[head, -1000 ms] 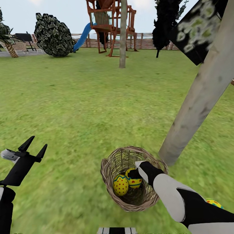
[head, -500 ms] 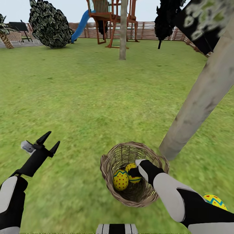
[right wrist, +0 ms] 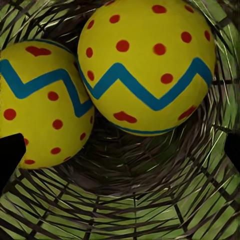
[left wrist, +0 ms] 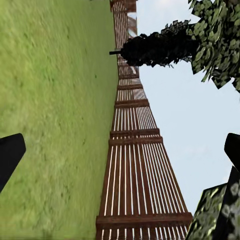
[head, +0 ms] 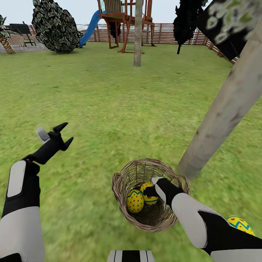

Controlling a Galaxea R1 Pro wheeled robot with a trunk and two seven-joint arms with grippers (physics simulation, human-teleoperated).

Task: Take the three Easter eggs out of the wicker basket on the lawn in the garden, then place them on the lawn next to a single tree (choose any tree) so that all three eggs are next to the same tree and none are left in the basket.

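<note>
Setting: garden lawn [head: 109, 109] of mottled green grass, a wooden fence and play frame at the far edge.
Eggs in basket: two Easter eggs lie touching at the bottom of the wicker basket [head: 123, 207], right at the right gripper's tips; the nearer egg [head: 135, 201] sits beside the farther egg [head: 149, 194], which the fingers reach.
Third egg: it [head: 240, 225] lies on the grass behind the right forearm, near the tree [head: 225, 120].
Right gripper: right gripper [head: 154, 190] is down inside the basket, fingers spread; in the wrist view both dark tips stand wide at the edges with the two eggs [right wrist: 145, 70] ahead, nothing pinched.
Left gripper: left gripper [head: 62, 134] hangs over bare grass well away from the basket, fingers apart and empty.
Doing it well: I judge the jaws should centre on one egg's widest part, clear of its neighbour and the woven wall, before closing.
Change: the left arm has risen and swung forward; the right gripper and eggs have stayed put.
</note>
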